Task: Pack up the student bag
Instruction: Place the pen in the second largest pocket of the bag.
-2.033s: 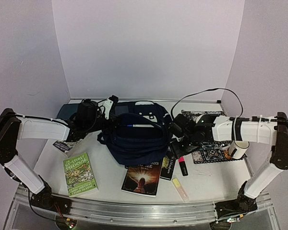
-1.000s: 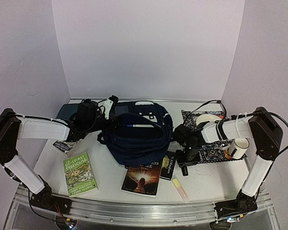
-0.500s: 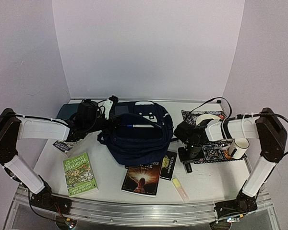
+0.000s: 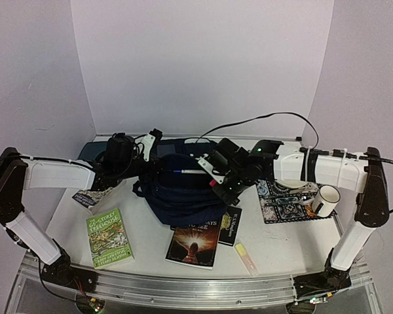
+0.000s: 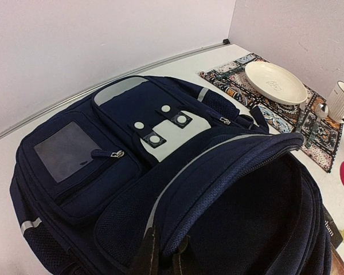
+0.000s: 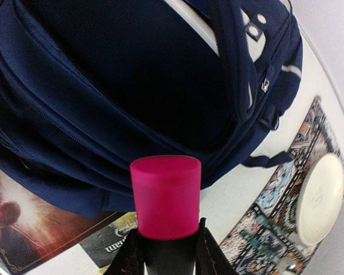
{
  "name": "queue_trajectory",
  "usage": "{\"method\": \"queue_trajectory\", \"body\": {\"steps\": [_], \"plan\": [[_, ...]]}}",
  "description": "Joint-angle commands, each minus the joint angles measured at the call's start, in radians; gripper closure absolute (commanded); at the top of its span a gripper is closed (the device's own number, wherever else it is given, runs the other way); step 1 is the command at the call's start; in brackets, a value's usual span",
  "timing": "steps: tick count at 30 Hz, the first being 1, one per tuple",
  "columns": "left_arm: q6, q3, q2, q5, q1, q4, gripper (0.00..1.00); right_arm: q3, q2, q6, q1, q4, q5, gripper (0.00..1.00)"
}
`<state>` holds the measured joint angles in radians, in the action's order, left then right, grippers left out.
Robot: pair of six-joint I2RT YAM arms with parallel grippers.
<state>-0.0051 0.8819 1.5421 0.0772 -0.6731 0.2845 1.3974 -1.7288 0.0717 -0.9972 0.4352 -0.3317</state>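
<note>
The student bag [image 4: 183, 193], dark navy with white patches, lies in the middle of the table with its main pocket open; it also shows in the left wrist view [image 5: 132, 143] and in the right wrist view [image 6: 132, 86]. My left gripper [image 4: 149, 171] is shut on the bag's opening rim [image 5: 160, 252] and holds it up. My right gripper [image 4: 217, 182] is shut on a black highlighter with a pink cap [image 6: 166, 197] and holds it above the bag's right edge. A white strip of trim lies across the opening.
A green book [image 4: 109, 238], a dark book [image 4: 194, 245], a small black book [image 4: 230, 226] and a yellow highlighter [image 4: 245, 257] lie in front of the bag. A patterned placemat [image 4: 285, 199] with a plate [image 5: 275, 82] and a mug [image 4: 325, 200] sits right. A teal pad [image 4: 88, 152] lies back left.
My right gripper came down on the pink highlighter on the table, closed on it, lifted it and swung up and left to the bag. The left arm has not moved.
</note>
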Motion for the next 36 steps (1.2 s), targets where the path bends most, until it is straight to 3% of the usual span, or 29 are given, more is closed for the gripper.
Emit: {"method": "queue_trajectory", "body": {"steps": [1,16,23,31,36], "plan": [[-0.013,0.077,-0.029,0.013,0.0,0.064,1.0,0.116,-0.096,-0.305,-0.01,0.068,-0.091,0.99],[-0.048,0.093,-0.002,0.067,0.0,0.051,1.0,0.463,-0.403,-0.685,-0.016,0.011,-0.182,0.93],[-0.046,0.084,-0.013,0.065,0.0,0.046,1.0,0.511,-0.438,-0.68,-0.016,-0.007,-0.196,0.68],[-0.04,0.085,-0.013,0.052,0.001,0.041,1.0,0.435,-0.359,-0.63,-0.016,-0.033,-0.139,0.51],[-0.041,0.086,-0.01,0.049,-0.001,0.038,1.0,0.404,-0.325,-0.569,-0.016,-0.047,-0.119,0.47]]}}
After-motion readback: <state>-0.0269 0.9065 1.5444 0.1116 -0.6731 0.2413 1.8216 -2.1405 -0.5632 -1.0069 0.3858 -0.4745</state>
